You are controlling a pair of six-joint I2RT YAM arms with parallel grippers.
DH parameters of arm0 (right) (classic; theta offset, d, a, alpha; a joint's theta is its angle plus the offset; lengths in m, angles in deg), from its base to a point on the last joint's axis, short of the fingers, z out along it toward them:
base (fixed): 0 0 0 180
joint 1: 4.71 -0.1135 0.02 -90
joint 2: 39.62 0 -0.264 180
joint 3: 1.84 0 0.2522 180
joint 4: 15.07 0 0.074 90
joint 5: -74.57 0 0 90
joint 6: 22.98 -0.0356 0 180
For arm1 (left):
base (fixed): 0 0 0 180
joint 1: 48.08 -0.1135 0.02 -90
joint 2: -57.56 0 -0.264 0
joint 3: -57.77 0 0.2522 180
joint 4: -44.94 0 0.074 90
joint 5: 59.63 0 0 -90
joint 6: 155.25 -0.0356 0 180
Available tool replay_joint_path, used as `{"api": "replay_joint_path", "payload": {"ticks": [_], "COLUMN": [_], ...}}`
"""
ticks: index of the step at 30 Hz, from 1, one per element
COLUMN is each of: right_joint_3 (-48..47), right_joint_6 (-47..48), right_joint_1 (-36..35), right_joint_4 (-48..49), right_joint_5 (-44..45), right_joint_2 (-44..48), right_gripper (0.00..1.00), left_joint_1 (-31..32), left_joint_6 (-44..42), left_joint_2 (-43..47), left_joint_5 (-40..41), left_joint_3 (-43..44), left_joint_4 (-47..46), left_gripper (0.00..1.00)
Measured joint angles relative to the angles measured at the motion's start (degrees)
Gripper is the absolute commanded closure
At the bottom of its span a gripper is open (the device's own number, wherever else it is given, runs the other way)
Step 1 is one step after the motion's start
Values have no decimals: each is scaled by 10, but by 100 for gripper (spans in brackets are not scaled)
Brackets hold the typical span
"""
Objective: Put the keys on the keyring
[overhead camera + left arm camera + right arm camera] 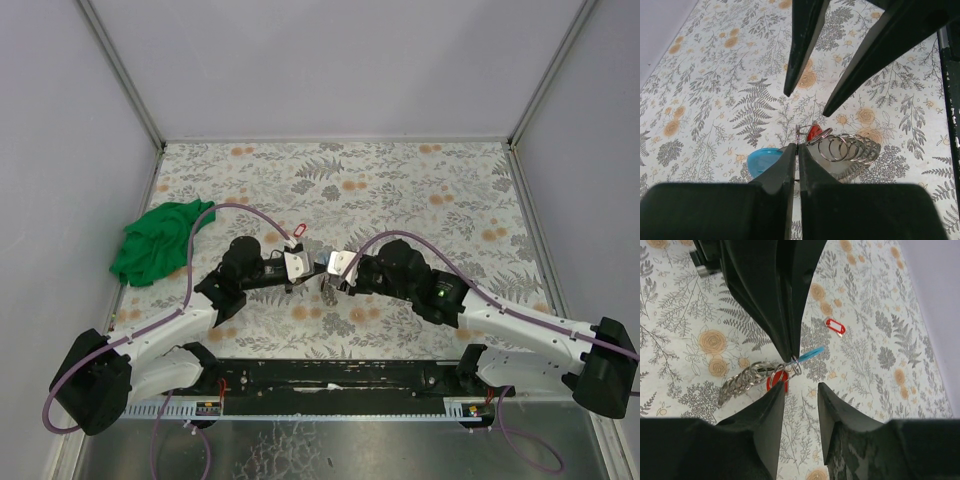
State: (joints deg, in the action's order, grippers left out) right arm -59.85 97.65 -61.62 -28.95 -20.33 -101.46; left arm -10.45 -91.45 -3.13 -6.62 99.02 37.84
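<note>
My left gripper [797, 146] is shut on the keyring [811, 353], a thin metal loop, and a flat light-blue tag [761, 161] sticks out beside the fingertips. A key with a red tag [777, 381] and a bunch of metal rings [848, 148] hang or lie right at that loop. My right gripper [800, 389] stands open just in front of it, holding nothing, with its left finger over part of the red tag. Another key with a red tag [835, 326] lies loose on the table beyond. In the top view both grippers [297, 265] [338, 265] meet tip to tip at mid-table.
A green cloth [158, 240] is bunched at the left side of the floral table [420, 190]. Purple cables [240, 208] arch over both arms. White walls close the table on three sides.
</note>
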Motion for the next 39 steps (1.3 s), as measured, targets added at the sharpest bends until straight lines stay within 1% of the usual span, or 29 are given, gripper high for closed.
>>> {"api": "replay_joint_path", "payload": {"ticks": [5,12,18,25,28,35,37,39], "right_joint_3": [33,76,88,97,98,109,111,112], "right_joint_6": [-20,-55,-72,-82,-86,-92,-91,-89], "right_joint_1": [0,0,1,8,12,20,20,20], "right_joint_4": [28,98,136,169,175,194,202,207], "right_joint_5": [13,23,24,24,24,23,19,14], "right_joint_2": [5,13,14,-4,-13,-19,-22,-25], "right_gripper": [61,58,58,62,68,93,98,100], "left_joint_1": [0,2,2,2,2,2,2,2], "left_joint_6": [9,25,37,47,52,70,80,92], "left_joint_2": [0,0,0,0,0,0,0,-1], "left_joint_5": [1,15,17,17,17,17,17,20], "left_joint_3": [0,-7,-12,-15,-18,-27,-33,-43], "left_joint_4": [-3,-26,-35,-50,-58,-84,-102,-123], "left_gripper": [100,100,100,100,100,100,100,100]}}
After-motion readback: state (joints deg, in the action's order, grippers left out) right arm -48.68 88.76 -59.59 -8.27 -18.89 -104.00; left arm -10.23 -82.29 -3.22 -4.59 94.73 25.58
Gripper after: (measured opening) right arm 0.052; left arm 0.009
